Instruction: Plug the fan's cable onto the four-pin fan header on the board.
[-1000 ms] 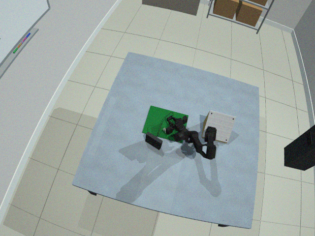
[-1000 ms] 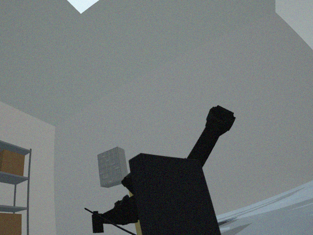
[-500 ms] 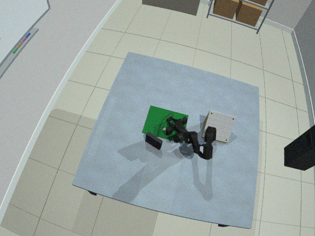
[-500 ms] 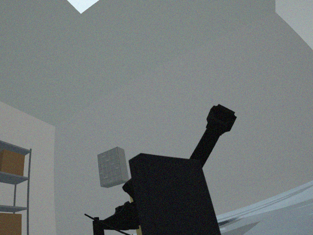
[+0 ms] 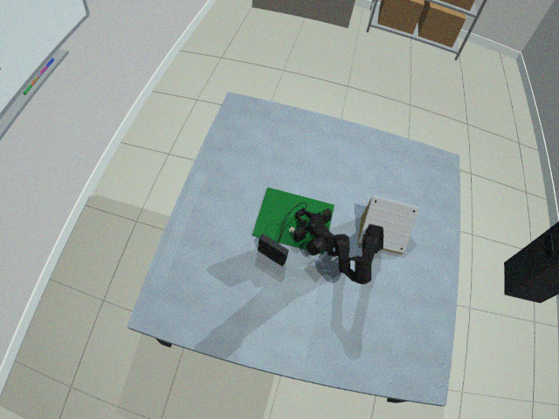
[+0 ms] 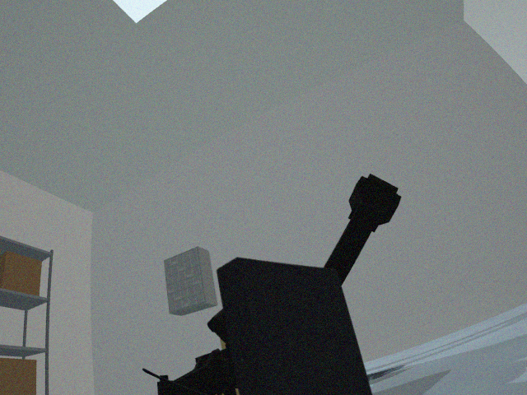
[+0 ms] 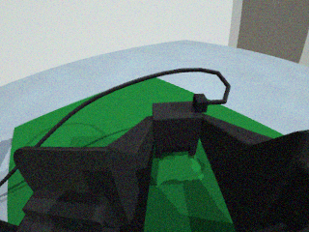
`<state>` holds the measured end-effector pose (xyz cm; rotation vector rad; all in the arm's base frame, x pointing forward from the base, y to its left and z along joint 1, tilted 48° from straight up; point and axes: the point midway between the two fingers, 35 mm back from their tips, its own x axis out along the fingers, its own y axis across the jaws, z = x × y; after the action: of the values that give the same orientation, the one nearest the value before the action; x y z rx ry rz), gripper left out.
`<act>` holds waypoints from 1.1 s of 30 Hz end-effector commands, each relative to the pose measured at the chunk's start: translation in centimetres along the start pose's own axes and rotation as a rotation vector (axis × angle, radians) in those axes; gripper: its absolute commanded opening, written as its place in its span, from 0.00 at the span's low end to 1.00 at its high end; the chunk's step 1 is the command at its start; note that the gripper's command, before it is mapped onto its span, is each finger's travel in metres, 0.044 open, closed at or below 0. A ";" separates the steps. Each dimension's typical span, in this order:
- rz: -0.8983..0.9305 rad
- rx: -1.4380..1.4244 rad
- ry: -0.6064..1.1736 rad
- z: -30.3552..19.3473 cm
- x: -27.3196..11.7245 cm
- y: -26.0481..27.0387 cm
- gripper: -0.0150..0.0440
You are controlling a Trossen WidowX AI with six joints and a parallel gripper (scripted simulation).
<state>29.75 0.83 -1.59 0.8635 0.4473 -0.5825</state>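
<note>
The green board [image 5: 275,202] [image 7: 140,101] lies on the blue-grey table. My gripper [image 5: 300,223] [image 7: 176,120] is shut on the black cable plug [image 7: 177,130] and holds it over the board. The plug appears upright, with short legs pointing down and a gap to the board below. The black cable [image 7: 185,71] leaves the plug's top, bends sharply and arcs left. A small white part [image 5: 292,229], perhaps the header, shows on the board beside the fingers. In the wrist view the header cannot be made out. The plug's height over the board is unclear.
A black slab [image 5: 272,250] [image 6: 289,322], likely the fan, stands upright at the board's near edge, with the cable running towards it. A white-topped box [image 5: 392,221] stands right of the board, beside the arm.
</note>
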 end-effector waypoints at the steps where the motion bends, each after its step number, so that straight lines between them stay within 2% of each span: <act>1: -0.001 0.003 -0.003 -0.3 0.1 0.0 0.25; 33: 0.000 0.000 0.000 -0.6 0.1 0.0 0.25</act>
<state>29.78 1.28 -1.98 0.8656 0.4447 -0.5835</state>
